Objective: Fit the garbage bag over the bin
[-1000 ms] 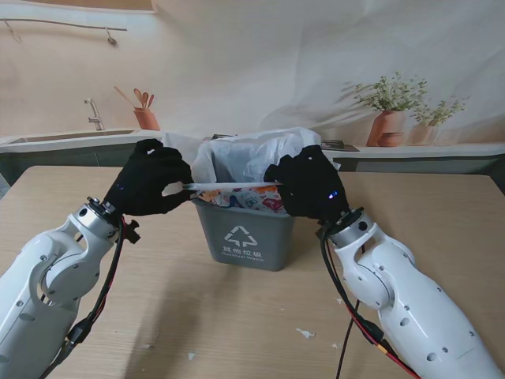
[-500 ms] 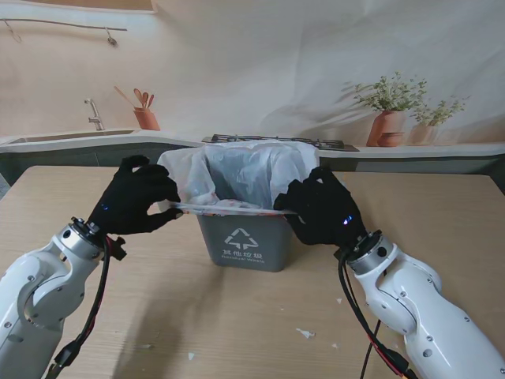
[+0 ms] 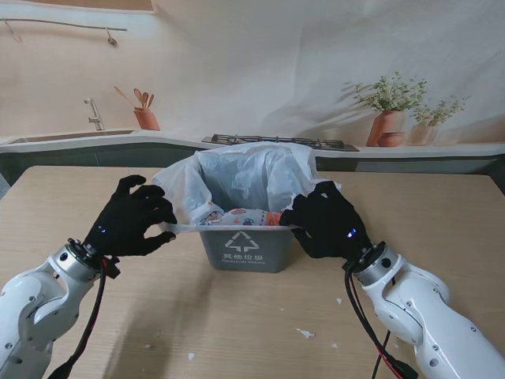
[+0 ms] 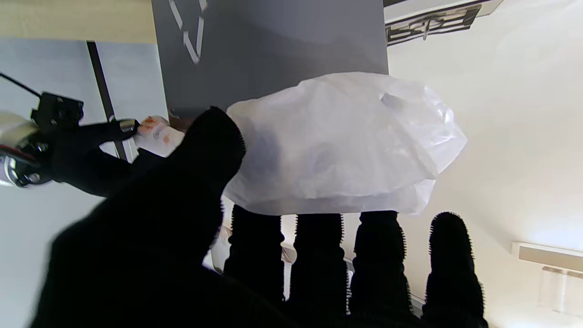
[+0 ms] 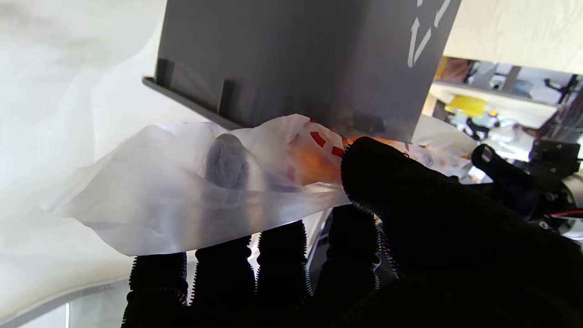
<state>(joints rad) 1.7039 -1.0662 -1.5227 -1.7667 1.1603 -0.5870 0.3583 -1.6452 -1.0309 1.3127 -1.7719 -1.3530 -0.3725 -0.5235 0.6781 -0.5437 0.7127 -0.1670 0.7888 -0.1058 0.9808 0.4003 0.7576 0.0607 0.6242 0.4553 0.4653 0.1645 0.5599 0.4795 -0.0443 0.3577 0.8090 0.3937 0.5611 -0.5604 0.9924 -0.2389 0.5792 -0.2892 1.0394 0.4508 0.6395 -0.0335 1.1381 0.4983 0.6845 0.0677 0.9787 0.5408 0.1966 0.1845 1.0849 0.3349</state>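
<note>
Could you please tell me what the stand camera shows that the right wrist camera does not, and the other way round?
Only the stand view shows the whole scene: the bag's open mouth standing above the bin, the left hand and right hand at either side, and the paper scraps on the table. Only the right wrist view shows a fingertip pressed inside the film. Both show the grey bin and the garbage bag, pinched by both hands.

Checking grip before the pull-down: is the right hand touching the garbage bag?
Touching. The right wrist view shows the right hand with its thumb pressed on the garbage bag and a fingertip under the film.
</note>
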